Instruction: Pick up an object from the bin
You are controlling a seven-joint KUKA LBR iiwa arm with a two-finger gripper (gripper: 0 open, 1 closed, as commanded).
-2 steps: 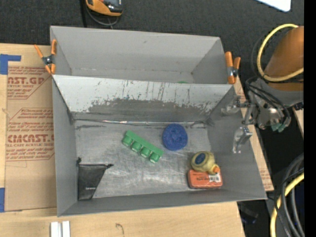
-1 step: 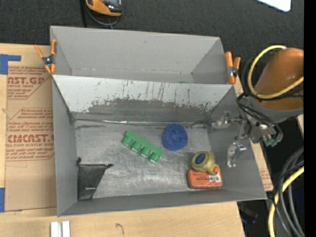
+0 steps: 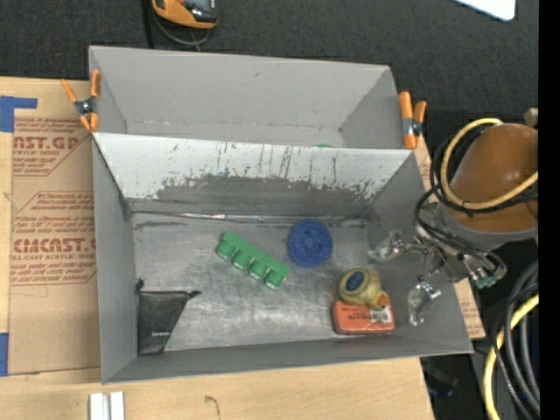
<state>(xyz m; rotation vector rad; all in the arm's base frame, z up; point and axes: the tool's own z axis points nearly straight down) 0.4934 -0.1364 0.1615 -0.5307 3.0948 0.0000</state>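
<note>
My gripper (image 3: 404,276) hangs over the bin's right side, above the sloping right wall. Its two metal fingers stand open and apart, with nothing between them. Just left of the gripper a small yellow round thing with a blue centre (image 3: 359,285) lies on the floor. It touches a flat orange thing with a white label (image 3: 361,317) in front of it. A blue ball (image 3: 310,242) rests further left, toward the back of the floor.
A green ridged block (image 3: 253,260) lies slantwise in the middle of the floor. A flat black piece (image 3: 162,318) sits in the front left corner. The arm's orange cover and cables hang outside the right rim.
</note>
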